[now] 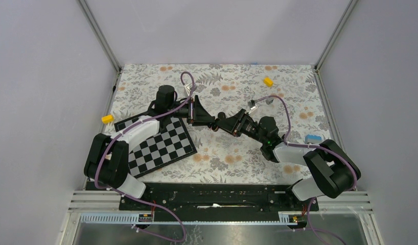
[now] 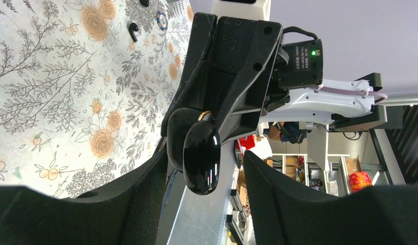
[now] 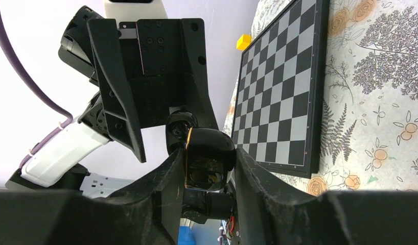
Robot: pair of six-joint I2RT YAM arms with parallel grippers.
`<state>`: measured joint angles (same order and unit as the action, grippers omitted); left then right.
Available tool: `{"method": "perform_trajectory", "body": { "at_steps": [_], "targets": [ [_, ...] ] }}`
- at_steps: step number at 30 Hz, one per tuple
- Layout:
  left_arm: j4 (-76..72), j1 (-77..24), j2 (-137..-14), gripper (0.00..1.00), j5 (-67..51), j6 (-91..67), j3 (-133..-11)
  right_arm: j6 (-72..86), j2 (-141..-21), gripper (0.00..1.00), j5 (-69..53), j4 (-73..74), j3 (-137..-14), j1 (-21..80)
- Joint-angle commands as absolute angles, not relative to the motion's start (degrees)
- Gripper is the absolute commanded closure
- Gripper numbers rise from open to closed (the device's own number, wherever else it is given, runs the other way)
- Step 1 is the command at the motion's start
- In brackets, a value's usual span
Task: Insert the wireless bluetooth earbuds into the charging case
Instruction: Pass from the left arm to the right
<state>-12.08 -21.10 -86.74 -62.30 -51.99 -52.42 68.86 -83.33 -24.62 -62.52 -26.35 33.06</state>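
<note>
The case (image 3: 209, 158) hangs in the air above the counter (image 1: 222, 163), pinched between our right fingers (image 3: 250, 184). Our left fingers (image 2: 145, 196) stand apart around it (one side clearly free). We should firm that grip before drawing the left away.

A robotics lab test cell: plain grey walls (image 1: 43, 76) on aluminium posts (image 1: 98, 34) enclose a floral-cloth worktop (image 1: 232, 153). Two cabled robot arms (image 1: 140, 130) are bolted at the frame's bottom. Cluttered storage shelves (image 2: 319, 171) show lower right in the left wrist view.
</note>
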Motion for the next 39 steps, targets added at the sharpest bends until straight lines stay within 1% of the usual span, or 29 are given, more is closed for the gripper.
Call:
{"method": "perform_trajectory", "body": {
  "at_steps": [1, 6, 13, 18, 22, 29, 30, 32, 33, 36, 39],
  "targets": [
    [-9.95, -21.27, -84.91, 0.43, -61.46, -48.89, -53.39, 68.91, -83.50, 0.86, -24.92, -66.40, -26.35, 33.49],
    [-9.40, -21.27, -84.26, 0.49, -61.82, -48.39, -53.53, 69.16, -83.71, 0.87, -24.70, -66.53, -26.21, 33.46],
    [-9.40, -21.27, -82.59, 0.48, -62.42, -48.71, -53.09, 69.50, -83.66, 0.87, -24.51, -66.68, -25.85, 33.53],
    [-9.66, -21.27, -83.01, 0.56, -62.47, -48.82, -53.00, 69.65, -83.81, 0.89, -24.53, -66.76, -26.01, 33.49],
    [-10.11, -21.27, -83.45, 0.58, -62.37, -48.96, -52.74, 69.74, -83.55, 0.89, -24.68, -66.49, -26.02, 33.49],
    [-10.11, -21.26, -84.00, 0.57, -62.24, -48.79, -52.54, 69.61, -83.57, 0.90, -24.78, -66.12, -26.34, 33.49],
    [-10.11, -21.27, -84.02, 0.56, -62.25, -48.78, -52.56, 69.57, -83.58, 0.90, -24.88, -66.07, -26.43, 33.49],
    [-10.11, -21.27, -84.18, 0.49, -62.24, -48.63, -52.71, 69.61, -83.81, 0.90, -25.04, -66.16, -26.53, 33.48],
    [-10.11, -21.29, -84.21, 0.49, -62.18, -48.56, -52.73, 69.61, -83.81, 0.90, -25.16, -66.10, -26.60, 33.47],
    [-9.83, -21.72, -84.38, 0.48, -61.61, -47.99, -53.14, 69.57, -84.11, 0.90, -25.24, -66.14, -26.88, 33.48],
    [-4.86, -22.54, -84.54, 0.49, -59.61, -44.54, -54.99, 69.57, -84.20, 0.90, -25.47, -65.94, -27.10, 33.49]
  ]
}}
